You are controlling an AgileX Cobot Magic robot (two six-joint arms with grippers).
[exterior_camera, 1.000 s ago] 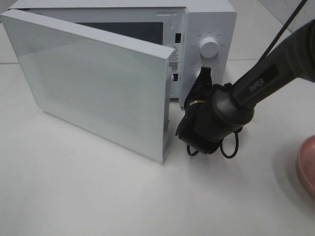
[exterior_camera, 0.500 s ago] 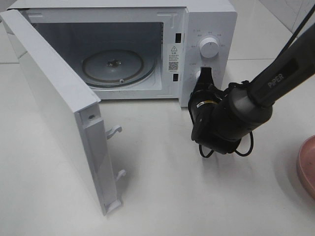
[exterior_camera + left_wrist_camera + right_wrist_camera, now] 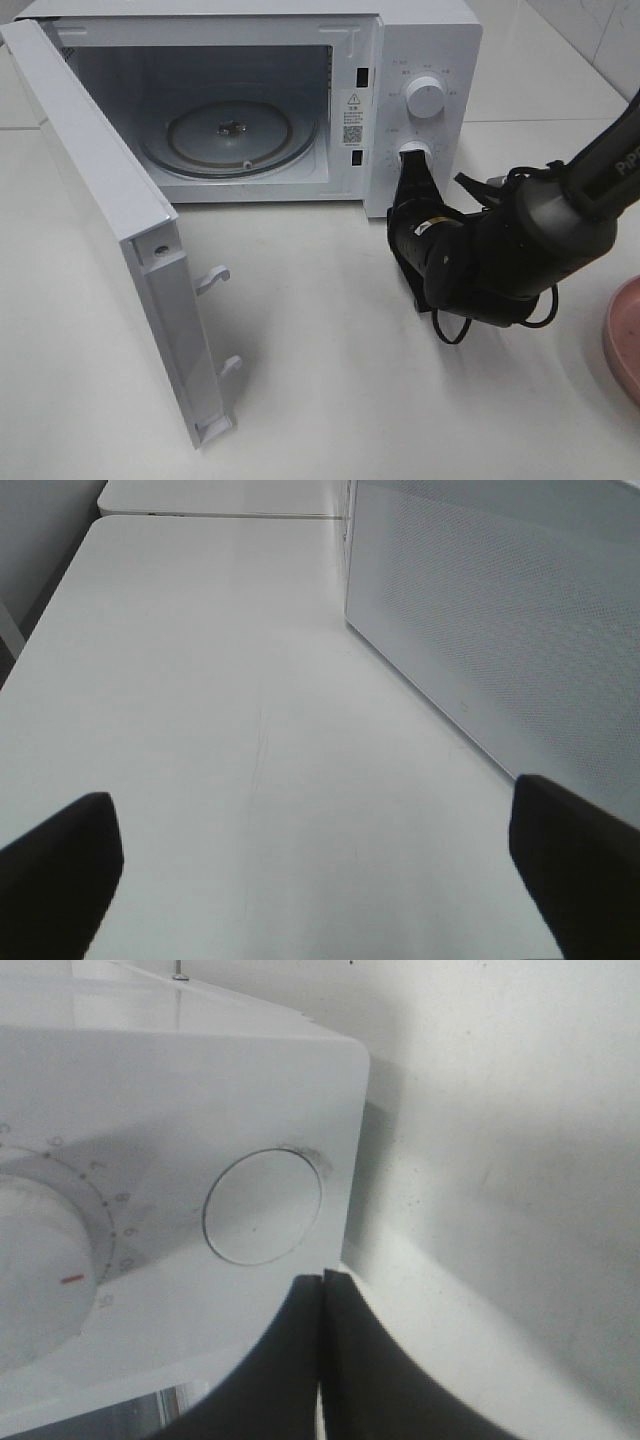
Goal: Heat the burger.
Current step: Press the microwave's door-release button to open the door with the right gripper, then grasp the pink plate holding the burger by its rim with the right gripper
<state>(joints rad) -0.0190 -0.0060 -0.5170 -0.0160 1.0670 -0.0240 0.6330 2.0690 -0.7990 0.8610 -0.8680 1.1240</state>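
1. White microwave [image 3: 420, 40]: 1 second ago its door [image 3: 100, 230] stood almost across the front. It now hangs fully wide, hinged on the left of the high view. The glass turntable [image 3: 230, 135] is exposed and bare.
2. Right gripper [image 3: 413, 168]: jaws pressed tight together, holding nothing. The tips sit at the control panel, just beside the round release button [image 3: 263, 1206]. I judge that it pressed the release and that this job is done.
3. Left gripper [image 3: 312, 810]: jaws spread to their widest with nothing between them. It hovers over the table [image 3: 200, 680], beside the door's outer face.
4. The burger: not visible in any view. Only the rim of a pink plate [image 3: 625, 335] shows at the right edge, and I cannot tell whether the burger sits on it.
5. Assessment: the cavity is ready for loading. Fetching the burger looks like the next step.
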